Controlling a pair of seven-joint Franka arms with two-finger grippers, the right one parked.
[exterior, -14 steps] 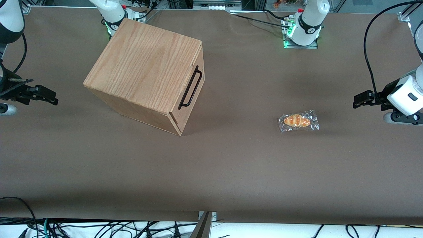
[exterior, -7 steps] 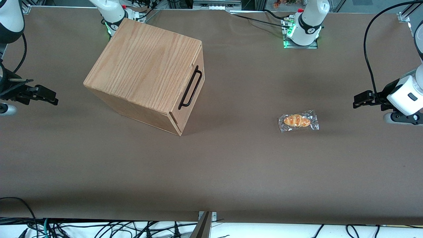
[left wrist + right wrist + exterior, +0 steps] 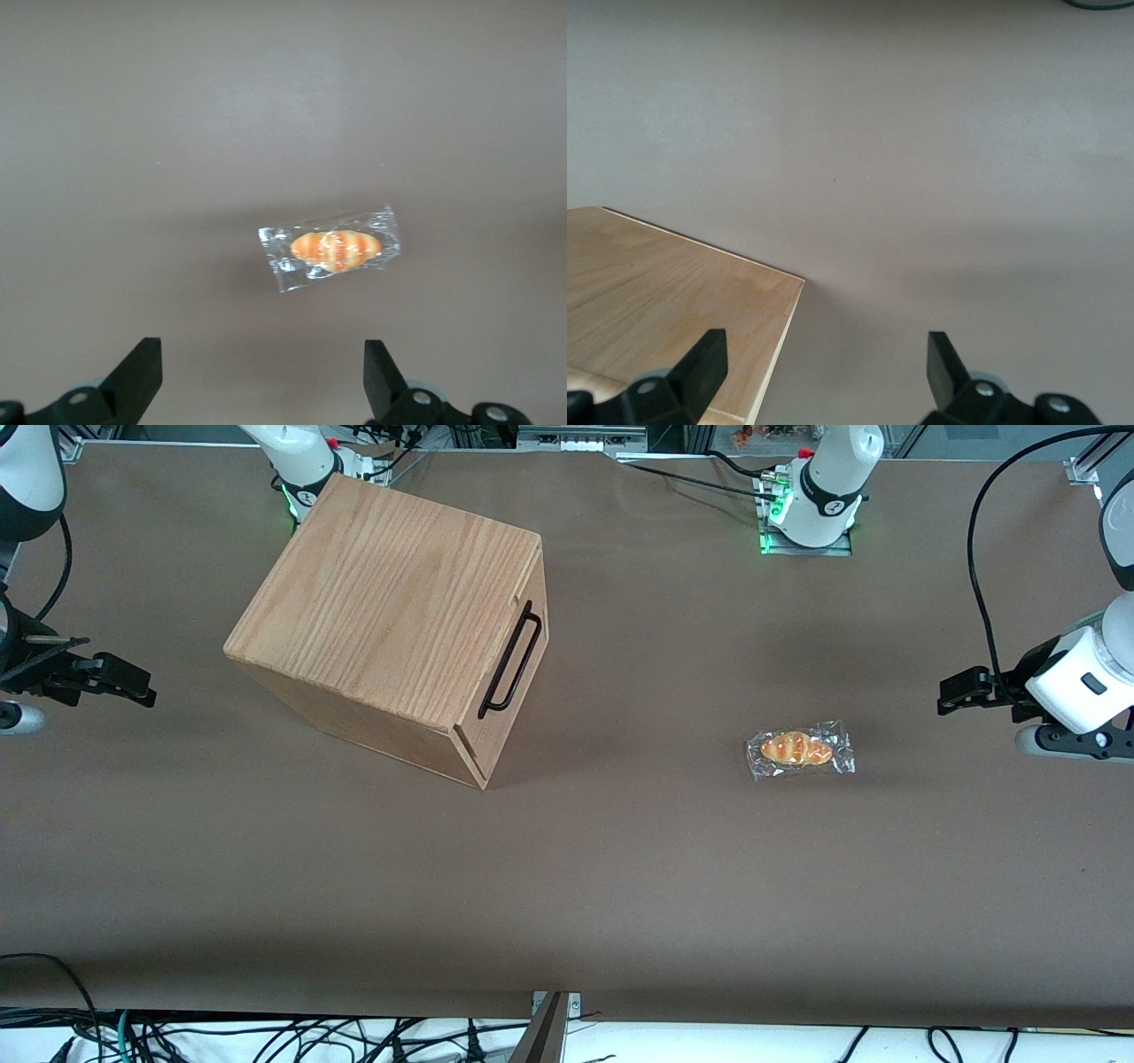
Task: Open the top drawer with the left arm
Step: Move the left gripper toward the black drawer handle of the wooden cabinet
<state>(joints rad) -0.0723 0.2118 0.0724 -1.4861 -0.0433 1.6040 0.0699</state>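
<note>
We see a brown table [image 3: 620, 868] bearing an oak-grained box [image 3: 390, 602] and, toward the working arm's end, a wrapped bread roll [image 3: 799, 749]; the gripper [image 3: 952, 693] hangs above that end.

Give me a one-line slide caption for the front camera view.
Left gripper, fingers open, hovers at the working arm's end of the table; top drawer shut, wrapped bread roll between them.

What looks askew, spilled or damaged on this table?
Only the wooden box stands out: it sits turned at an angle to the table's edges, its top drawer shut. The wrapped bread roll lies flat and intact. The open gripper hovers toward the working arm's end.
</note>
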